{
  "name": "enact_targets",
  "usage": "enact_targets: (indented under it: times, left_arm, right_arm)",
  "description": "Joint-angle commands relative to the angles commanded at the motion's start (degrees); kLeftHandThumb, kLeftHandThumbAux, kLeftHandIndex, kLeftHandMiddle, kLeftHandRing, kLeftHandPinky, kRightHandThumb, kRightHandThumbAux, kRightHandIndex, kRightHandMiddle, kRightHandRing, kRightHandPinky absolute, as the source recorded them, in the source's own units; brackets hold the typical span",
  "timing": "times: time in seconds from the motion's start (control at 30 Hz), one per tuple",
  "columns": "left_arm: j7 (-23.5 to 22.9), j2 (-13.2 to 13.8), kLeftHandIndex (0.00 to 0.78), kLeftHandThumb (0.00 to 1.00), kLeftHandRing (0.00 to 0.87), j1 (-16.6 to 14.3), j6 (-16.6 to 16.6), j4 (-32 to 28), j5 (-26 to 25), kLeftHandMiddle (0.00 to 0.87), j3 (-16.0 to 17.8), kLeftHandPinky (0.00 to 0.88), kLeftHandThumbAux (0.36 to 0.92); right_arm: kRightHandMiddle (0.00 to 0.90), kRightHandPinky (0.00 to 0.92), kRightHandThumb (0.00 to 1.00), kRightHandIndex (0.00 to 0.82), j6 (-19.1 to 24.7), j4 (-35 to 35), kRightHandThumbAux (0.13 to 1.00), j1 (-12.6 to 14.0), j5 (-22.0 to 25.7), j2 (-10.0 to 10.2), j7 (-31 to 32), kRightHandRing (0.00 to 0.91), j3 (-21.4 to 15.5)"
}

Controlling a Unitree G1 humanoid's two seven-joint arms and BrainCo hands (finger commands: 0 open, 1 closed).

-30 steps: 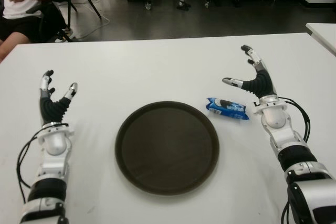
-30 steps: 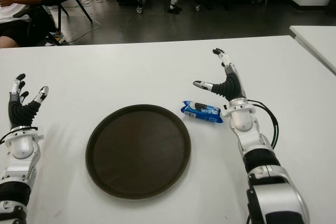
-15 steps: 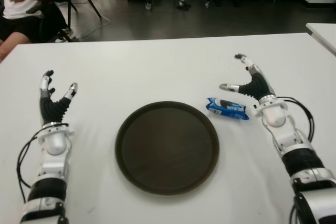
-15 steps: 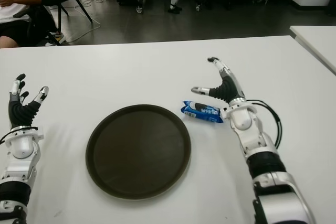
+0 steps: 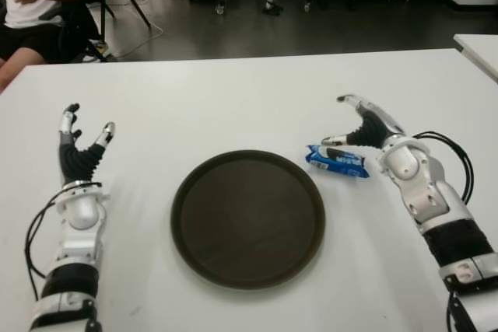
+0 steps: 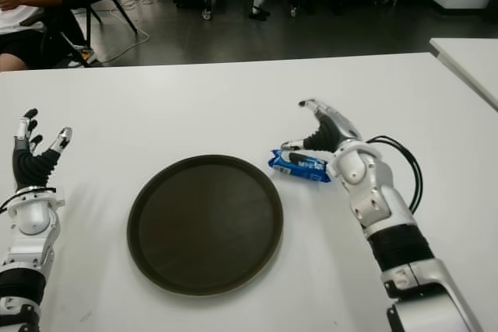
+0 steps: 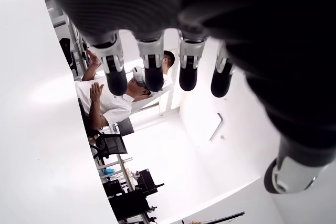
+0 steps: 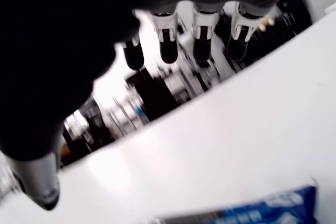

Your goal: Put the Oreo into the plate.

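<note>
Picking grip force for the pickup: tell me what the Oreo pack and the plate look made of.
Oreo pack: thin glossy plastic film, judging by crimped ends and sheen. Plate: dark brown, matte, raised rim; likely plastic, possibly wood. Right hand open beside the pack.

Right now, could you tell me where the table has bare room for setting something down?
The table is bare behind the plate, and between the plate and the idle left hand. The plate itself holds nothing. It is crowded only right of the plate, where the open right hand hangs over the Oreo pack.
</note>
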Motion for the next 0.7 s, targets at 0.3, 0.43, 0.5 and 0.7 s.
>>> enact_targets:
  times: [0.3,0.43,0.5,0.7]
  left_arm:
    - [0.2,-0.2,0.016,0.0,0.0,0.2,0.2,-0.6,0.1,0.0,-0.1,0.0,0.595]
    - [0.2,-0.3,0.016,0.0,0.0,0.3,0.3,-0.9,0.2,0.0,-0.1,0.0,0.595]
    - [0.3,-0.4,0.016,0.0,0.0,0.4,0.4,-1.1,0.2,0.0,-0.2,0.0,0.595]
    - [0.3,-0.5,0.016,0.0,0.0,0.5,0.5,-1.4,0.3,0.0,-0.2,0.0,0.595]
  right_arm:
    - [0.025,0.036,0.0,0.0,8.1,-5.7,0.618,-0.7,-3.9,-1.6,7.4,0.018,3.2]
    - [0.023,0.023,0.0,0.0,10.4,-7.7,0.63,-0.9,-5.5,-2.4,9.9,0.014,4.2]
    - [0.023,0.02,0.0,0.0,11.1,-8.3,0.633,-1.1,-6.0,-2.8,11.2,0.013,4.6]
    - [0.019,0.005,0.0,0.0,12.2,-9.3,0.649,-1.6,-6.6,-3.8,13.9,0.005,5.4]
